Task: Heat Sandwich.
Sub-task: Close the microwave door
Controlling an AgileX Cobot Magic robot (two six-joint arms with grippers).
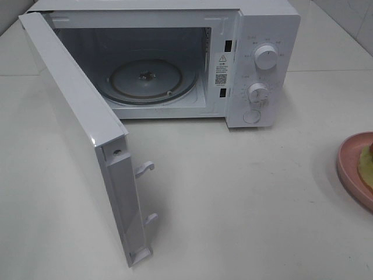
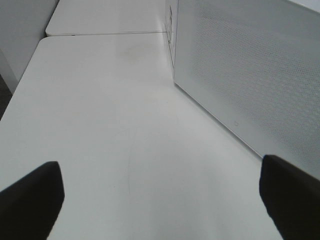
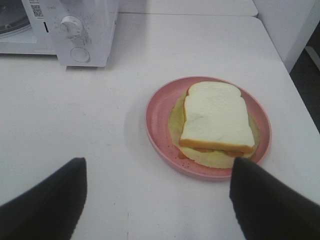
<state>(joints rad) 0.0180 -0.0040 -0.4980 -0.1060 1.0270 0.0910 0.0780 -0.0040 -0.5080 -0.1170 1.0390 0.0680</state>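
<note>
The microwave (image 1: 175, 64) stands at 12 o'clock on the white table (image 1: 245, 204), its door (image 1: 81, 134) swung wide toward 7 o'clock, the glass turntable (image 1: 152, 81) bare inside. At 3 o'clock, a pink plate (image 3: 159, 125) holds the sandwich (image 3: 215, 117). The left gripper (image 2: 160, 200) hangs with fingers spread beside the door. The right gripper (image 3: 157, 200) hangs near the plate, fingers apart, holding nothing.

Kitchen-like test setup, white microwave (image 1: 175, 58) with door (image 1: 81, 134) swung open and glass turntable (image 1: 152, 81) inside, pink plate (image 3: 162, 135) of food, plain white table (image 1: 245, 198)
</note>
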